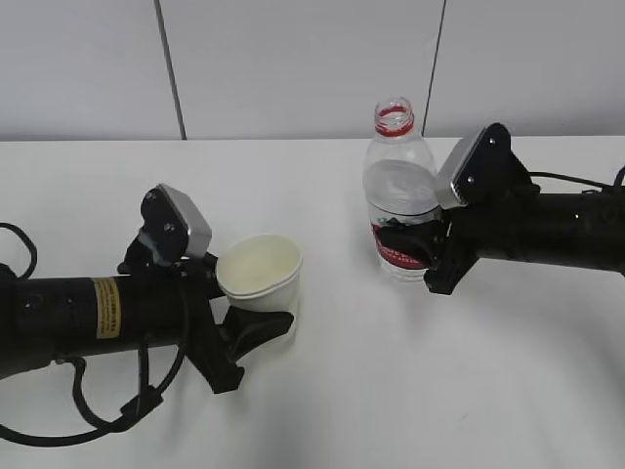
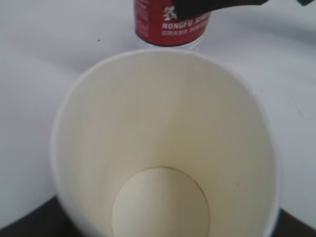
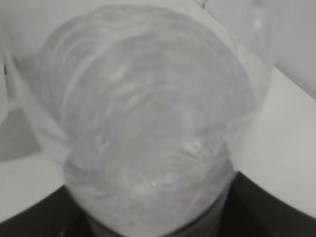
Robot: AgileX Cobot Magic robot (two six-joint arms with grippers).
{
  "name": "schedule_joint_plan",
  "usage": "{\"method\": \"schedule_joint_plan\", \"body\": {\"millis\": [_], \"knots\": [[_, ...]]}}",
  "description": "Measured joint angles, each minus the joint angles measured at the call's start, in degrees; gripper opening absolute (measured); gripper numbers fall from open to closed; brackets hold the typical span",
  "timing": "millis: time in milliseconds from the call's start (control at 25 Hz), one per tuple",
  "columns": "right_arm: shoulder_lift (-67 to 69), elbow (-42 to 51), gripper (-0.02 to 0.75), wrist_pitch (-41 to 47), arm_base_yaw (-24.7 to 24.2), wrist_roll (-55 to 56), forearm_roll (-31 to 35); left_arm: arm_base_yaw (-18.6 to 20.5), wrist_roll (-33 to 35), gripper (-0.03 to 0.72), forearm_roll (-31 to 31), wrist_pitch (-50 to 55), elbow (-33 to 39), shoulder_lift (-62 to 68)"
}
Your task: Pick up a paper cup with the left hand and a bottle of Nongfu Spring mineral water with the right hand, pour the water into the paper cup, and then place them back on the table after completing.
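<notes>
Black fingers (image 1: 256,327) of the left hand (image 1: 244,322) clasp the one paper cup (image 1: 260,274) around its lower wall, while the right hand (image 1: 415,244) grips the single bottle (image 1: 398,191) at its red label, seen from the exterior camera. The cup sits tilted slightly towards the camera, its mouth open and its inside pale and dry-looking. The bottle stands upright, uncapped, a red ring at its neck, its base at or just above the table (image 1: 322,410); which cannot be told. Cup and bottle are apart, the cup left of the table's middle, the bottle right of it and nearer the far edge. Two arms show, the left one bearing a yellow sticker (image 1: 105,307). The white tabletop runs back to a wall of pale panels (image 1: 293,68) split by two dark seams.

From the left wrist camera, the cup (image 2: 163,148) fills the frame, its round bottom bare. Beyond its rim stands the bottle's red label (image 2: 168,24) with white lettering, a black finger (image 2: 217,6) of the right hand crossing it. White table (image 2: 39,74) lies on either side.

From the right wrist camera, the clear, ribbed bottle (image 3: 148,123) looms close and blurred, with the gripper's dark body below it; the water level cannot be made out. Pale table (image 3: 291,163) shows at right.
</notes>
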Motion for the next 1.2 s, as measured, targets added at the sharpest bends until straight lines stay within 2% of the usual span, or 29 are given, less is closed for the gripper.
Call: {"method": "schedule_joint_plan", "body": {"millis": [240, 440, 760, 1200], "knots": [[0.0, -4.47, 0.389, 3.29, 0.0, 0.03, -5.17, -2.31, -0.71, 0.423, -0.72, 0.06, -1.95, 0.0], [0.0, -6.25, 0.389, 3.43, 0.0, -0.34, -5.85, -3.74, -0.71, 0.423, -0.76, 0.06, -1.96, 0.0], [0.0, -6.24, 0.389, 2.49, 0.0, -9.72, -6.34, -3.83, -0.71, 0.423, -0.62, 0.06, -1.96, 0.0], [0.0, -6.75, 0.389, 0.84, 0.47, -26.44, -8.07, -3.94, -0.9, 0.423, 6.13, -1.81, -1.96, 0.0]]}}
